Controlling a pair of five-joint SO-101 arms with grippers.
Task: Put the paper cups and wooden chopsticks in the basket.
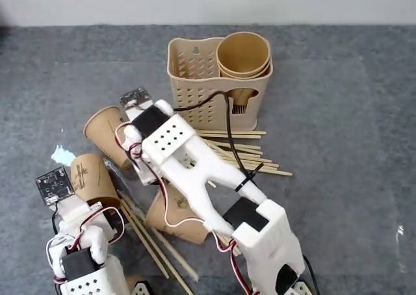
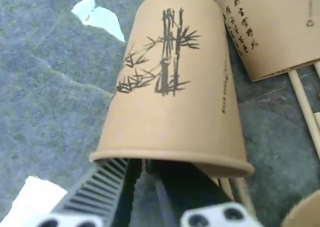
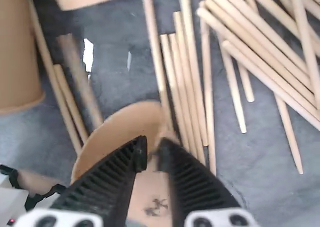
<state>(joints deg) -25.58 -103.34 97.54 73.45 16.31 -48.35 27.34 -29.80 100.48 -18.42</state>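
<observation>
1. Each arm has a cup by the rim, so the step in hand looks like lift-and-carry to the basket (image 1: 195, 74), which stands at the far middle of the tabletop.

2. The left tool (image 2: 144, 168) is narrow and pinched on the mouth edge of the bamboo cup (image 2: 170, 87) at the near left. The right tool (image 3: 152, 147) is also narrow and nips the rim of the near cup (image 3: 120, 132) beside the loose chopsticks (image 3: 250, 47).

3. To do it well, I would keep both pinches firm but not crushing. I would raise each cup clear of the sticks, then turn it mouth-up. It can nest into the stacked cups (image 1: 244, 51) in the basket's right compartment. The arms should go 1 at a time, since the right arm lies across the middle.

4. The bamboo cup lies on its side with its long axis running near to far, base far and mouth near. The near cup's mouth faces its tool; its axis is partly hidden.
</observation>
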